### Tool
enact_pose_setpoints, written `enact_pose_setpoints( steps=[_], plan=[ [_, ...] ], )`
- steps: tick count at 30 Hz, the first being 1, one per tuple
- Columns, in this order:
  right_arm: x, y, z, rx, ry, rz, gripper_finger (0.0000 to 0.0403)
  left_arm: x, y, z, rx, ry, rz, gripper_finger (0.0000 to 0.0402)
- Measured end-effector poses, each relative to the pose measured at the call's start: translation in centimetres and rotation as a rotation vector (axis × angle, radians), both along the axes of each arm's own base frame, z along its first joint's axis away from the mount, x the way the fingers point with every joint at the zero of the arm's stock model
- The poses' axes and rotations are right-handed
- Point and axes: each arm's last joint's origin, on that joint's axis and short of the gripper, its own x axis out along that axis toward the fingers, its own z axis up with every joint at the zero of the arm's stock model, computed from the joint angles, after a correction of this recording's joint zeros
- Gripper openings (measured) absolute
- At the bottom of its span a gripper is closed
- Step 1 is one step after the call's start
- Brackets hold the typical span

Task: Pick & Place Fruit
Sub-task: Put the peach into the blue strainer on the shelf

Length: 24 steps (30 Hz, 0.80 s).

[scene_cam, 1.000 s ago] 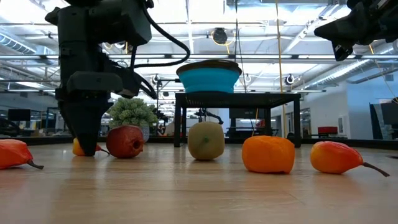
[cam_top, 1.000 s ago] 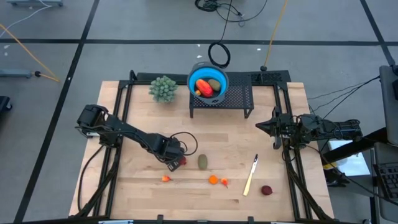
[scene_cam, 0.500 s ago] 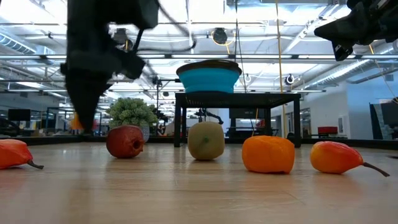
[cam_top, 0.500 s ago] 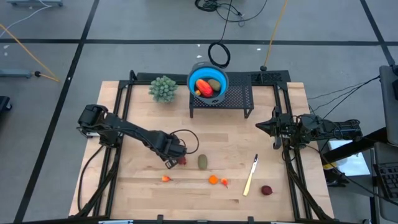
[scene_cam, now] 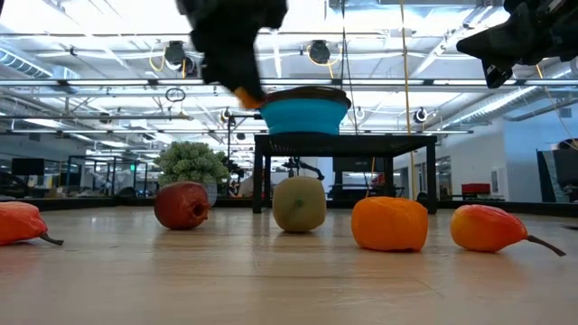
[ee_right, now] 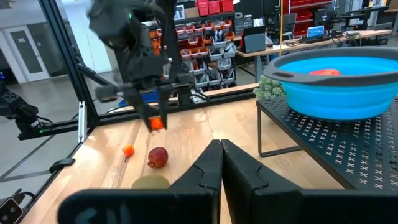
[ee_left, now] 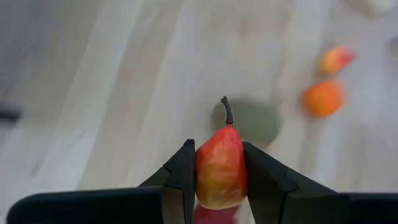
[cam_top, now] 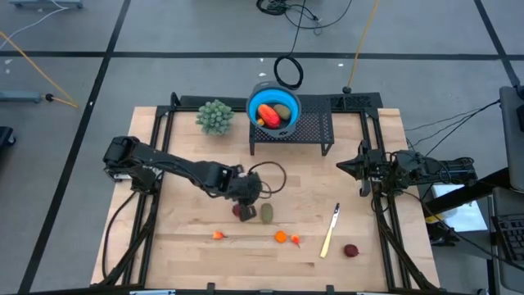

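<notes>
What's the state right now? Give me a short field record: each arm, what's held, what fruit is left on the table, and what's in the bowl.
left gripper: over mid-table, lifted, jaws shut on a small orange-red pear
right gripper: waiting at the table's right edge, jaws shut, empty
blue bowl: on the black stand, holds a red-orange piece and an olive-green piece
on the table: dark red fruit, green oval fruit, round orange fruit, two orange pears, dark red ball
other: plant ball, yellow-handled knife

no readable text, labels or signs
</notes>
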Motion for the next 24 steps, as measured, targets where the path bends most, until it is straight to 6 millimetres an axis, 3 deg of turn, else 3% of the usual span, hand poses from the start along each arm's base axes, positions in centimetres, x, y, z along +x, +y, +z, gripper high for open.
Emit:
enact_pose_setpoints(
  steps=[11, 24],
  plan=[
    [0.0, 0.0, 0.0, 0.001, -0.005, 0.000, 0.0000, 2.5, 3.9, 1.2, -0.218, -0.249, -0.192, 0.0102],
    [0.3, 0.0, 1.3, 0.014, -0.126, 0.001, 0.0000, 3.8, 7.1, 2.9, -0.496, -0.714, -0.511, 0.0102]
  ],
)
